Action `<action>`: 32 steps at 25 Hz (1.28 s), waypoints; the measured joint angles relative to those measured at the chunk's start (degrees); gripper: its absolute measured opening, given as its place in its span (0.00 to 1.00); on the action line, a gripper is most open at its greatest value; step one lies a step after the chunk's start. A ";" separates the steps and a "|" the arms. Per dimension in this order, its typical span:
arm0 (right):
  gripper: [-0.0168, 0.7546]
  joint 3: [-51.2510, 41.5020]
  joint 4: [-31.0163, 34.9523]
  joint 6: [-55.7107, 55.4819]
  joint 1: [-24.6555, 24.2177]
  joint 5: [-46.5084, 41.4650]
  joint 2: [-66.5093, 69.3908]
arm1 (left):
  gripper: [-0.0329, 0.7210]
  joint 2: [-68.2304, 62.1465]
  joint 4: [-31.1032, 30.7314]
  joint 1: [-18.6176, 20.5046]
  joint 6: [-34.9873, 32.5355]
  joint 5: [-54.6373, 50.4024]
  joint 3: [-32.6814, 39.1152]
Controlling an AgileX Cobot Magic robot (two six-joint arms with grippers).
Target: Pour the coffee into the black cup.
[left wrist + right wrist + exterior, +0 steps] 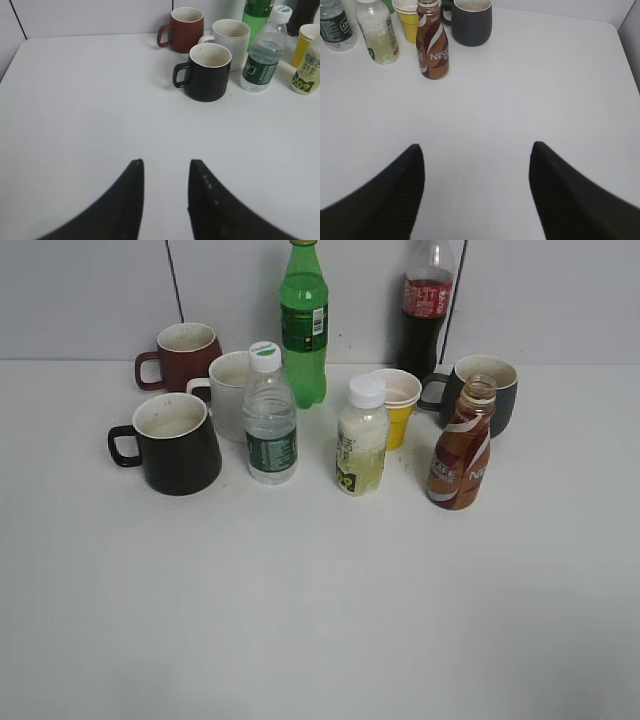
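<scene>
1. The right gripper (477,187) hangs over bare table with its jaws spread wide and nothing between them; that wide gap looks suited to taking a bottle body

2. The left gripper (165,197) hovers well above the white table (75,110), its jaws parted by a narrower gap, also holding nothing

3. Ahead of the right gripper stands the coffee (432,42), a small curvy brown bottle, upright, uncapped, with open table around its near side, so it can probably be reached straight on

4. Just behind the coffee sit a yellow paper cup (409,17) and a dark grey mug (469,20), close enough that a deep reach could nudge them; a pale juice bottle with a white cap (379,32) stands near on its left

5. Ahead of the left gripper stands the black cup (206,72), mouth up, handle turned to the left, whitish inside; I judge it empty

6. A white mug (230,40) sits just behind the black cup, a maroon mug (182,27) further back, and a clear water bottle (264,52) just beside it on the right

7. In the exterior view the coffee (462,445) and the black cup (172,443) stand well apart, with the water and juice bottles between them, so the bottle must be carried across before pouring

8. Nothing of the task looks begun yet
</scene>
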State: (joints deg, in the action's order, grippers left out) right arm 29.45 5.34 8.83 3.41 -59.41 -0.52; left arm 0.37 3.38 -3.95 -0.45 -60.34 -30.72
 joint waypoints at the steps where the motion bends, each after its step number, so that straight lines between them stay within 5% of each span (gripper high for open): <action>1: 0.66 0.00 0.00 0.00 0.00 0.00 0.00 | 0.36 0.00 0.00 0.00 0.00 0.00 0.00; 17: 0.66 0.00 0.00 0.02 0.00 0.00 0.00 | 0.36 0.00 0.00 0.00 0.00 1.53 -0.59; 24: 0.66 0.41 0.48 0.02 0.00 1.22 0.00 | 0.36 -4.94 0.00 -0.35 0.00 22.32 -1.23; 32: 0.66 -1.38 7.47 0.02 0.00 24.44 10.21 | 0.36 -19.45 0.00 -0.63 0.00 53.77 8.06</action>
State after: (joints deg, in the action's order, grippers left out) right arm 28.06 12.81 8.85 3.41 -34.97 9.69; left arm -19.08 3.37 -4.59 -0.45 -6.56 -22.66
